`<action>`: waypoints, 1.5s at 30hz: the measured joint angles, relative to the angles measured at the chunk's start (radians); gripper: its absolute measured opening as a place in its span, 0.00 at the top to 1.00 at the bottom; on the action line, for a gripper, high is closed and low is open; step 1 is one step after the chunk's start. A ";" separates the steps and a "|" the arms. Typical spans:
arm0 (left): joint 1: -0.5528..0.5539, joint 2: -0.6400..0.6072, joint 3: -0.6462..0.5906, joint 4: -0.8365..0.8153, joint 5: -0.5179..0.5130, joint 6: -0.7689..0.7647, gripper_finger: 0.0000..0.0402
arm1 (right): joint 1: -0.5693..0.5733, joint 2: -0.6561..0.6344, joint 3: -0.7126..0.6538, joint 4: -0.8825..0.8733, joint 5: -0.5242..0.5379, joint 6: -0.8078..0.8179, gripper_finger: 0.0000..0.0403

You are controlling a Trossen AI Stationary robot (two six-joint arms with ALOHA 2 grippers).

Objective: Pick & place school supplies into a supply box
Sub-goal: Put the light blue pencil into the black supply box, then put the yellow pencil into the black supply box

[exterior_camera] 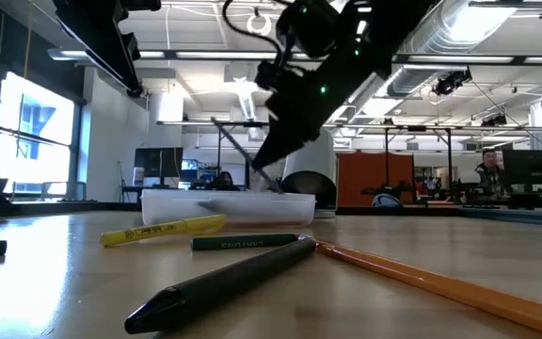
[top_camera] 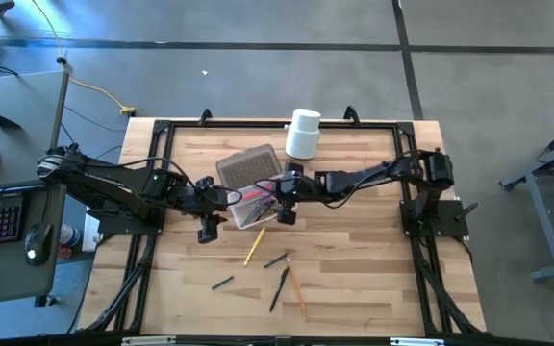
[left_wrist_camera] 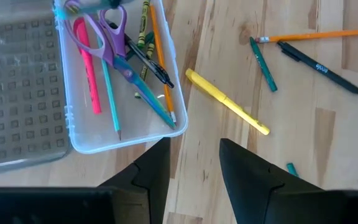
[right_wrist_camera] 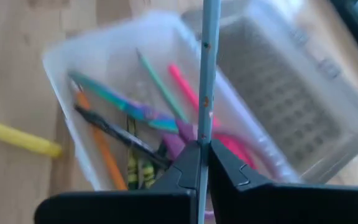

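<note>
The clear supply box (top_camera: 256, 210) lies open mid-table, its textured lid (top_camera: 248, 168) folded back toward the far side. Inside it (left_wrist_camera: 123, 140) lie purple-handled scissors (left_wrist_camera: 107, 43), a pink pen, a teal pencil, an orange pencil, a black pen and green crayons. My right gripper (top_camera: 285, 202) hangs over the box, shut on a thin blue-grey pencil (right_wrist_camera: 207, 74). My left gripper (left_wrist_camera: 194, 168) is open above bare table at the box's near left corner. A yellow highlighter (left_wrist_camera: 229, 102), green crayon (left_wrist_camera: 263, 56), black pen (left_wrist_camera: 319, 67) and orange pencil (left_wrist_camera: 309, 36) lie loose on the table. My right gripper pinches the blue-grey pencil's shaft (right_wrist_camera: 202, 134) between its two fingers, which come from above and slant down over the box. The pencil runs on past the fingertips, tilted (exterior_camera: 247, 155) above the open box. Whether its lower end touches the box, I cannot tell.
A white cylindrical container (top_camera: 303, 133) stands at the far edge behind the lid. A short dark crayon (top_camera: 222, 283) lies toward the near left. The loose pens sit on the near half of the table (top_camera: 354, 279), with bare wood to their left and right.
</note>
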 joint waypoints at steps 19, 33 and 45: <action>0.000 0.000 0.000 0.002 -0.044 -0.036 0.57 | 0.018 0.040 -0.001 0.039 -0.032 -0.095 0.81; 0.000 -0.002 0.000 -0.098 -0.038 -0.183 0.57 | 0.149 -0.045 0.000 0.076 -0.039 -0.090 0.79; 0.000 -0.001 0.000 -0.103 -0.051 -0.218 0.57 | 0.405 -0.026 -0.001 0.040 0.037 0.129 0.79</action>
